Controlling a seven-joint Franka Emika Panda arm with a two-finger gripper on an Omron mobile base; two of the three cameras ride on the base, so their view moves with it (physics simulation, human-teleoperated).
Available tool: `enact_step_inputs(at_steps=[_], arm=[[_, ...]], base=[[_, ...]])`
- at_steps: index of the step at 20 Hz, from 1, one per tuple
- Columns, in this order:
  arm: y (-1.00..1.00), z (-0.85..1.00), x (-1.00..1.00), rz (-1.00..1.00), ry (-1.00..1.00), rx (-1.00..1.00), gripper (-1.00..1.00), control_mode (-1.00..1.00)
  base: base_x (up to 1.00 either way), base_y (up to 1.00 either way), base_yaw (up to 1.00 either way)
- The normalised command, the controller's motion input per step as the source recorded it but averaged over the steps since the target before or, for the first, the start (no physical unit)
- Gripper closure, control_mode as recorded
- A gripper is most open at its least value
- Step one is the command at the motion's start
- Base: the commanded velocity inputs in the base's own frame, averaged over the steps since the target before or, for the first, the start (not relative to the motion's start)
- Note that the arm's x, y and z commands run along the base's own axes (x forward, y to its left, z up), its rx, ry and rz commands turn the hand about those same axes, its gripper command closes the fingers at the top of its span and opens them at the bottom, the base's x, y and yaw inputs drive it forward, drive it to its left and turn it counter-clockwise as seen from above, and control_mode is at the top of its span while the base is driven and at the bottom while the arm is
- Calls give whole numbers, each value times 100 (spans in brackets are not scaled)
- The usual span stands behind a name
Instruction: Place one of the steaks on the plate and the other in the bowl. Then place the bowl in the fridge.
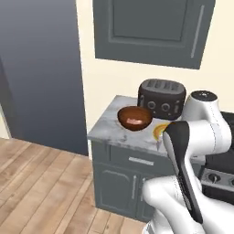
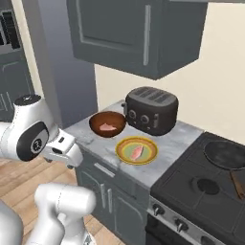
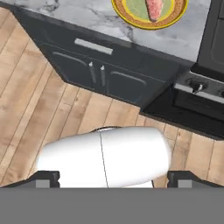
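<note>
Grey marbled counter (image 2: 91, 135) carries the task's things. The bowl (image 2: 107, 124) sits near the counter's left end, just in front of the black toaster (image 2: 151, 109), and one steak (image 2: 108, 127) lies inside it. Beside the bowl, toward the stove (image 2: 206, 186), sits the plate (image 2: 122, 149) with the second steak (image 2: 138, 152) on its green centre (bowl and plate look close but apart). In the left base view the bowl (image 1: 135, 118) shows its pink steak (image 1: 134, 121), and the plate (image 1: 159, 131) is partly hidden behind the arm.

The gripper (image 3: 113, 178) is held off the counter, above the wooden floor (image 3: 30, 100) in front of the cabinet (image 3: 94, 72). In the hand view its two dark tips stand far apart at the bottom corners, jaws wide and holding nothing; the plate (image 3: 127, 15) and its steak (image 3: 154, 8) show at the top edge.

A tall grey panel, apparently the fridge (image 1: 39, 68), stands left of the counter; its doors cannot be made out. A dark pan (image 2: 225, 154) rests on the stove.
</note>
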Motion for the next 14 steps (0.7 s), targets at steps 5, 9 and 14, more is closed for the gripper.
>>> enact_step_inputs(at_steps=[5, 9, 14], arm=[[0, 0, 0, 0, 0, 0, -100, 100], [0, 0, 0, 0, 0, 0, -100, 100], [0, 0, 0, 0, 0, 0, -100, 100]], base=[[-49, 99, 54], [-38, 100, 56], [-3, 100, 63]])
